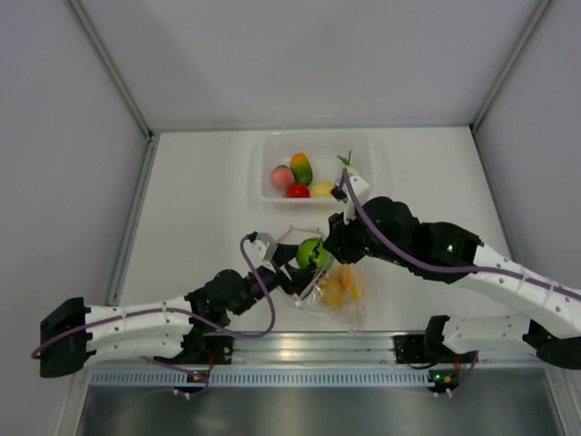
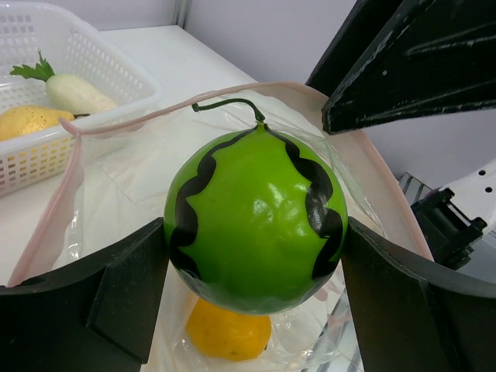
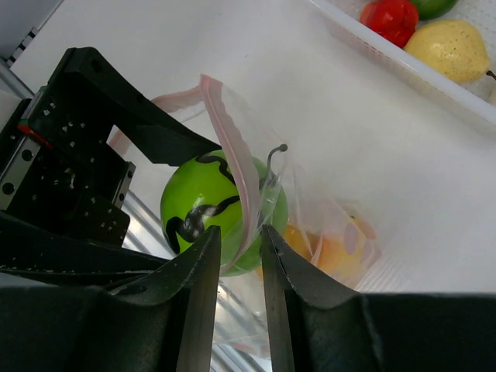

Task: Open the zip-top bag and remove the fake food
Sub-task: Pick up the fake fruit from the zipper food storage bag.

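White tabletop (image 1: 200, 200), enclosed by pale wall panels, carries all the items.

**Nearest the arm bases.** The zip-top bag (image 1: 338, 295) lies crumpled on the tabletop. Its pink zip strip is parted and the mouth is raised. Orange and yellow pieces (image 1: 340, 289) of fake food remain inside.

**At the bag mouth.** The toy watermelon (image 2: 256, 225) sits within the ring of the zip strip, above an orange piece (image 2: 229, 333).
- The left fingers (image 2: 128, 298) are spread wide and closed on the toy watermelon, one against each flank.
- The right fingers (image 3: 198, 294) stand slightly apart, with the bag rim running down between them. Whether they pinch the rim cannot be told.

**Farther back.** A white lattice basket (image 2: 46, 163) holds a white radish (image 2: 74, 93), a yellow fruit (image 2: 31, 120), a red tomato (image 3: 391, 17) and other pieces.

**Probable faults from this state.**
1. Slip: the toy watermelon is round and glossy and is held at its widest part. A fast lift could roll it out of the grip.
2. Bag drag: the bag may rise with the fruit if the right fingers are not clamping the rim, or if film is trapped under a left finger. The remaining pieces would then spill toward the near edge.
3. Snag: the thin curved stem lies close to the zip strip and may catch it.
4. Contact: both sets of fingers work just beside each other, so a sideways correction risks a collision.
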Available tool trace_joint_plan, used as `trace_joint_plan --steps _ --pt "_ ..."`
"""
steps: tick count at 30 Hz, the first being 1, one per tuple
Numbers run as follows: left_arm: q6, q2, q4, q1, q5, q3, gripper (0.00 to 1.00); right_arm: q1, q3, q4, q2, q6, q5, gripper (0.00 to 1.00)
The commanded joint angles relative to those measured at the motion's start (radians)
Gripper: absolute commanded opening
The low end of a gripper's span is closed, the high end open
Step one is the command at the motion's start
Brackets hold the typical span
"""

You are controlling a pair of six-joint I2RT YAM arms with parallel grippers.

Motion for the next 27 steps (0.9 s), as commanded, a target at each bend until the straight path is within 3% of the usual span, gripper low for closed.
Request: trace_joint_plan --steps 1,9,13,16,27 --pt "0.02 0.001 0.076 -0.003 0.002 0.045 0.0 0.038 0.049 -0.059 0.014 0.015 0.088 0.29" --pt "0.021 0.001 0.076 -0.003 0.015 0.053 0.0 0.054 0.049 -0.077 0.063 0.022 0.132 0.27" --pt "0.023 0.002 0.076 -0.003 0.022 0.056 0.0 0.054 0.06 -0.08 0.081 0.019 0.149 0.16" --pt "0.024 -0.001 0.078 -0.003 0.021 0.056 0.0 0.052 0.058 -0.079 0.087 0.018 0.155 0.0" --pt "-0.002 -0.062 0.078 -0.003 -0.085 0.021 0.0 0.054 0.051 -0.122 0.106 0.004 0.226 0.0"
